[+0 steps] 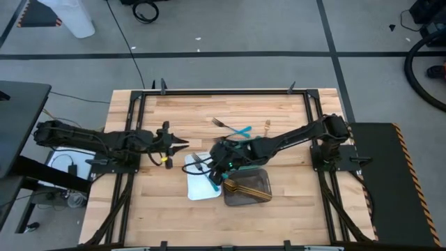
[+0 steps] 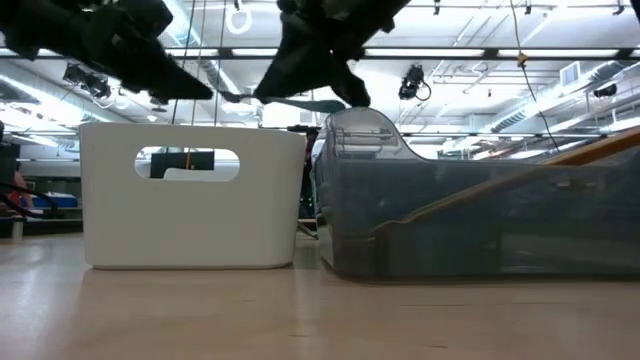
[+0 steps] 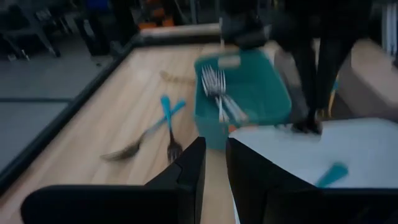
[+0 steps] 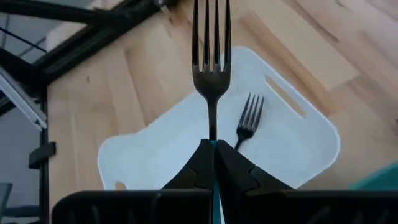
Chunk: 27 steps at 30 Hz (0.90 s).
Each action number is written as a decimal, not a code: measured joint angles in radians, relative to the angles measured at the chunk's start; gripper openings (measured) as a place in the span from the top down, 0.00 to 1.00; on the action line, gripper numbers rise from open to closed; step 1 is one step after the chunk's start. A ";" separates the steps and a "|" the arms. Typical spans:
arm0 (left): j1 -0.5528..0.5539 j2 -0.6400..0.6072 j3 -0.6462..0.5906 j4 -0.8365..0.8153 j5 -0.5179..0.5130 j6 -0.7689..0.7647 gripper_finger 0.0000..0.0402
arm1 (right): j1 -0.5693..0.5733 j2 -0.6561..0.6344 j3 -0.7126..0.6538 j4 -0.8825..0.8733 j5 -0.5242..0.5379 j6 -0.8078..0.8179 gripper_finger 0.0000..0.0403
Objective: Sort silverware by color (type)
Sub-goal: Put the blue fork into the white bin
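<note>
My right end effector (image 4: 212,163) grasps a fork (image 4: 211,59) above the white tray (image 4: 298,146); my left end effector (image 3: 214,165) waits at nine o'clock, slightly parted.

surface: wooden table (image 1: 167,209) | on it: white tray (image 1: 202,187); grey tray (image 1: 249,189); teal tray (image 3: 252,93); loose forks (image 1: 231,127)

White tray (image 4: 298,162), teal tray (image 3: 261,93), gold forks (image 1: 247,188), blue-handled forks (image 3: 168,118).

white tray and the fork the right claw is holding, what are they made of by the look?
White tray: likely moulded plastic, matte, opaque, with rounded corners and a cut-out handle slot. Fork in the right claw: head looks like metal, dark and smooth with thin tines; its teal handle, barely visible, is probably plastic.
</note>
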 joint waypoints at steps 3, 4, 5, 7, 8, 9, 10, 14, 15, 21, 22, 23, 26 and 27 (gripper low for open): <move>0.000 -0.041 -0.027 0.039 -0.011 -0.007 0.82 | -0.002 0.027 0.001 0.087 -0.020 0.006 0.97; 0.000 -0.046 -0.039 0.042 -0.015 -0.008 0.82 | -0.002 0.036 0.003 0.111 -0.037 0.012 0.97; 0.000 -0.045 -0.044 0.078 -0.016 -0.013 0.82 | -0.002 0.042 0.003 0.118 -0.049 0.017 0.97; 0.003 -0.078 -0.071 0.069 -0.030 -0.014 0.82 | -0.002 0.063 0.001 0.166 -0.061 0.040 0.97; 0.003 -0.081 -0.076 0.062 -0.034 -0.017 0.82 | -0.002 0.070 0.002 0.168 -0.063 0.054 0.97; 0.003 -0.080 -0.073 0.079 -0.036 -0.021 0.82 | -0.004 0.075 0.001 0.163 -0.063 0.059 0.97; 0.004 -0.084 -0.075 0.082 -0.038 -0.023 0.82 | -0.007 0.080 0.000 0.174 -0.065 0.062 0.97; 0.005 -0.102 -0.081 0.079 -0.044 -0.032 0.82 | -0.017 0.117 -0.001 0.216 -0.099 0.089 0.97; 0.005 -0.107 -0.082 0.070 -0.046 -0.032 0.82 | -0.020 0.128 0.001 0.247 -0.109 0.092 0.97; 0.005 -0.114 -0.078 0.080 -0.048 -0.019 0.82 | -0.026 0.142 0.000 0.231 -0.123 0.108 0.97; 0.005 -0.118 -0.078 0.075 -0.048 -0.019 0.82 | -0.026 0.145 0.000 0.232 -0.118 0.108 0.97; 0.005 -0.122 -0.079 0.070 -0.048 -0.019 0.82 | -0.026 0.148 0.001 0.239 -0.111 0.109 0.97; 0.005 -0.123 -0.078 0.079 -0.048 -0.018 0.82 | -0.028 0.160 0.000 0.248 -0.115 0.118 0.97; 0.005 -0.122 -0.078 0.081 -0.048 -0.018 0.82 | -0.028 0.168 0.002 0.255 -0.118 0.129 0.97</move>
